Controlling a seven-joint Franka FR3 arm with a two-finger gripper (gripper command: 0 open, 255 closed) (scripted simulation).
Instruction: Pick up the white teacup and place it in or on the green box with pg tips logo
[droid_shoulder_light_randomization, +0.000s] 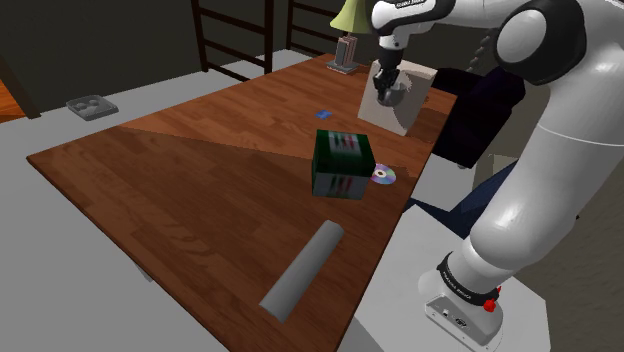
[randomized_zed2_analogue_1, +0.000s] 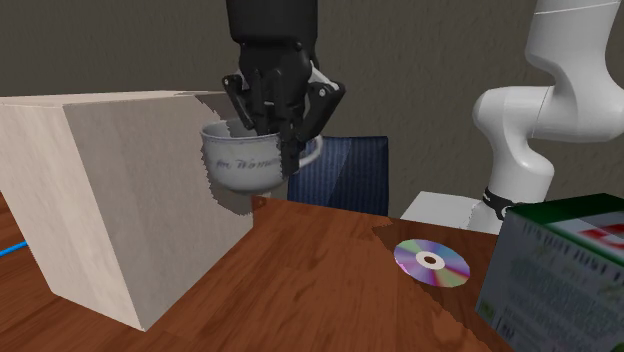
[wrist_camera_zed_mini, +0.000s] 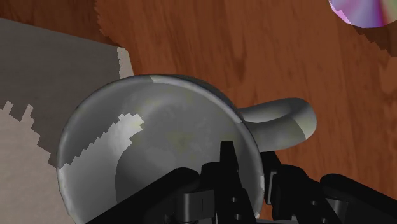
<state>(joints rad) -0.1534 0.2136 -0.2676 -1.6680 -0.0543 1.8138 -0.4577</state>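
A white teacup (randomized_zed2_analogue_1: 243, 160) with faint lettering hangs just above the wooden table (droid_shoulder_light_randomization: 200, 200), close against a pale box (randomized_zed2_analogue_1: 110, 200). My gripper (randomized_zed2_analogue_1: 284, 135) comes down from above and is shut on the cup's rim. In the wrist view one finger (wrist_camera_zed_mini: 226, 159) is inside the teacup (wrist_camera_zed_mini: 159, 127) and the other is outside, next to the handle. The green box (droid_shoulder_light_randomization: 343, 163) with a red and white label stands mid-table, nearer the stand than my gripper (droid_shoulder_light_randomization: 388, 92). Its corner (randomized_zed2_analogue_1: 565, 270) fills the second exterior view's lower right.
A shiny disc (droid_shoulder_light_randomization: 384, 176) lies between the green box and the table edge. A grey cylinder (droid_shoulder_light_randomization: 302, 270) lies toward the near edge. A lamp (droid_shoulder_light_randomization: 347, 30) stands at the far corner behind the pale box (droid_shoulder_light_randomization: 400, 105). Dark blue furniture (randomized_zed2_analogue_1: 340, 175) sits beyond the table.
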